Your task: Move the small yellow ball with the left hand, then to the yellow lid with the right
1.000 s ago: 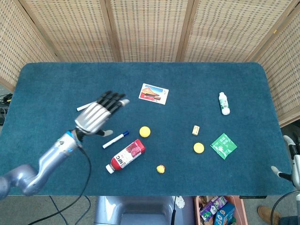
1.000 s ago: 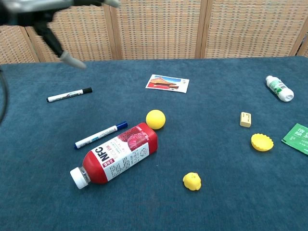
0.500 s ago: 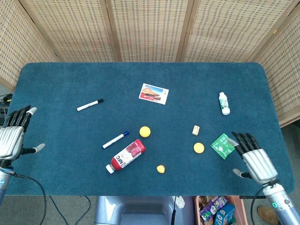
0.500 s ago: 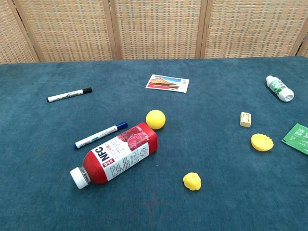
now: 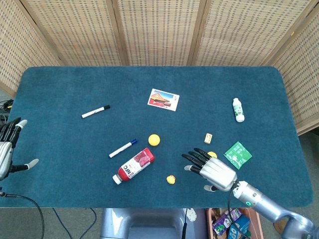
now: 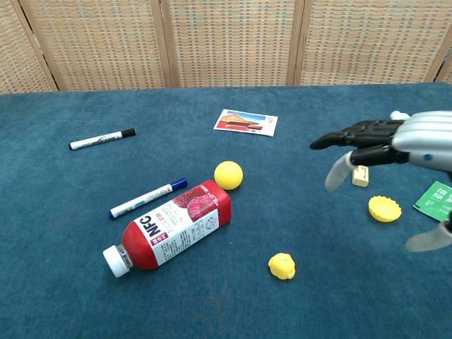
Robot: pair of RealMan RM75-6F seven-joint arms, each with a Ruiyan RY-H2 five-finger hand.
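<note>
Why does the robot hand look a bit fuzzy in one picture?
In the chest view, the right hand is close to the camera, and its pale thumb looks soft and smeared, while the red bottle stays sharp. In the head view, the same hand looks crisp. Light is even in both; no glare.

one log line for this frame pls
left hand: open, table edge | right hand: open, above table near yellow lid | yellow ball: beside red bottle
</note>
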